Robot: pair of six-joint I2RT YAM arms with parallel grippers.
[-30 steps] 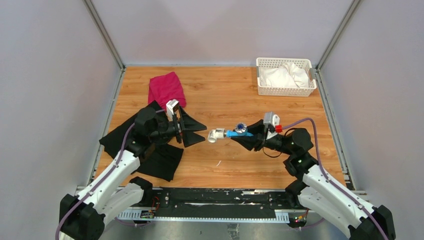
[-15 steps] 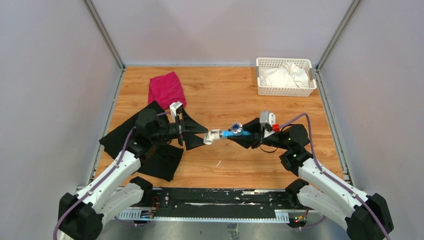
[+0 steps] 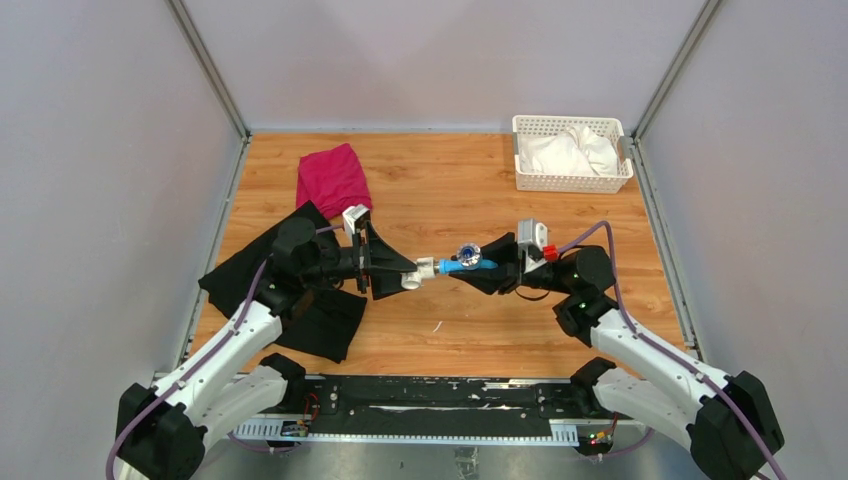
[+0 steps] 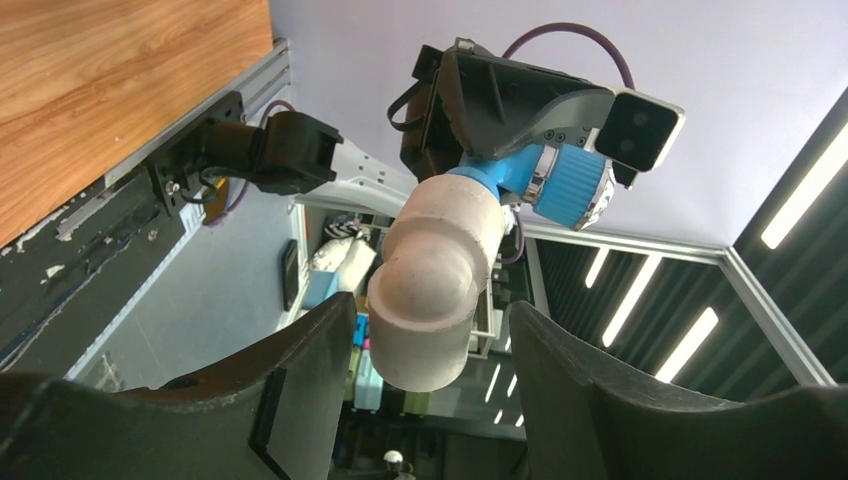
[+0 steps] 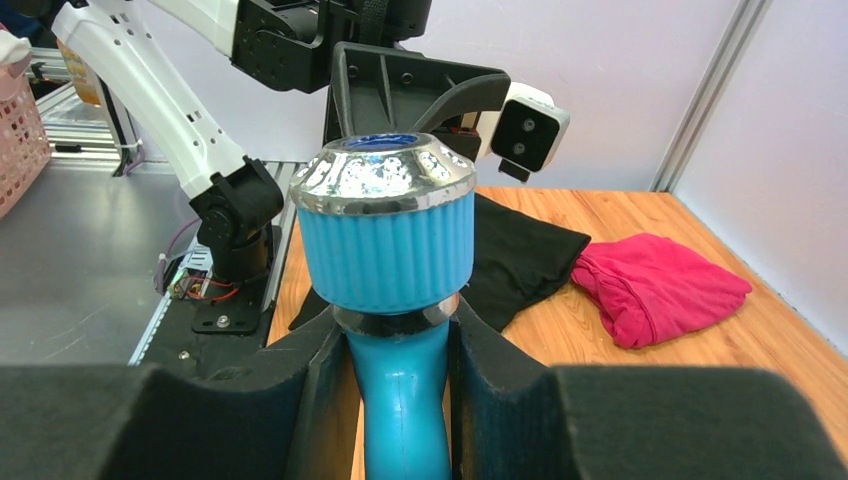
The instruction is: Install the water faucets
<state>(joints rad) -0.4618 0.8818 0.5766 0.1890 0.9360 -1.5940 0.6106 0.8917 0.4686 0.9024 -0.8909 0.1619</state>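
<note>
Pinching the blue faucet [image 3: 460, 264] by its stem, the right claw [image 5: 400, 350] holds it raised off the counter [image 3: 450, 190], with the knob just above its pads. A white pipe fitting [image 4: 435, 280] sits on the faucet's far end, between the fingers [image 4: 300, 380] of the left claw [image 4: 430, 310]. They flank it closely, but whether they press it is hard to tell. Black cloth [image 3: 325, 320] lies under the left claw, and pink cloth [image 3: 332, 178] lies just beyond it.

One faucet [image 3: 466, 258], one fitting [image 3: 420, 272], one basket [image 3: 570, 184]
</note>
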